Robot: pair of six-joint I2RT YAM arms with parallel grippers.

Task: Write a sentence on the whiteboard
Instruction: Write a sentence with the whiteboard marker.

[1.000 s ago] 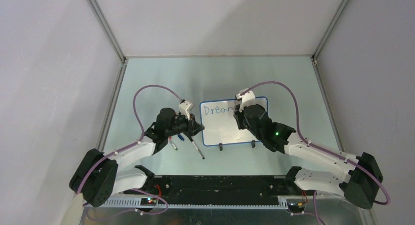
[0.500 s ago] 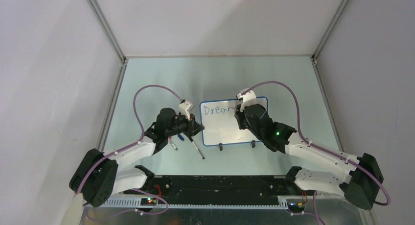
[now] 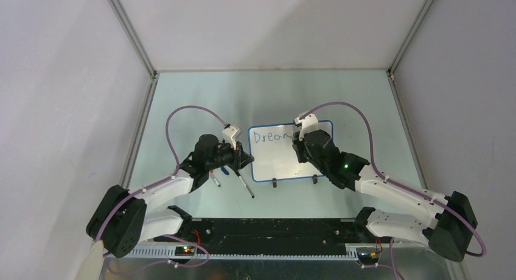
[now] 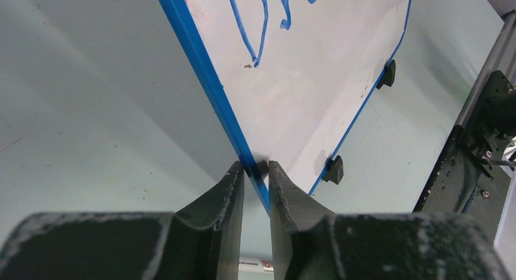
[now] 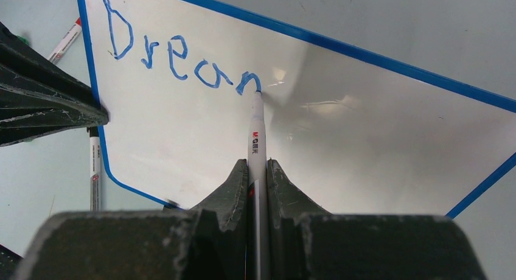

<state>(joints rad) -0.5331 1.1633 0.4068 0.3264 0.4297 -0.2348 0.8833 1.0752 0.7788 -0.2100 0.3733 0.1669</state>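
While the small, glossy white rectangular whiteboard (image 3: 274,161) with its thin blue rim is standing in the middle of the pale green bench (image 3: 261,91), it is being flanked by both arms in the overhead view, and the blue handwritten sentence (image 3: 271,136) is showing along its top edge.

From the left wrist, the board's blue rim is being pinched near a corner by the left pincer (image 4: 256,170).

From the right wrist, a slim white marker pen (image 5: 257,134) is being clenched by the right pincer (image 5: 258,170), its tip touching the board at the end of "Drean".

The first word is judged to be under way. Next, its last letter is to be completed, with light tip pressure and the board pinned.
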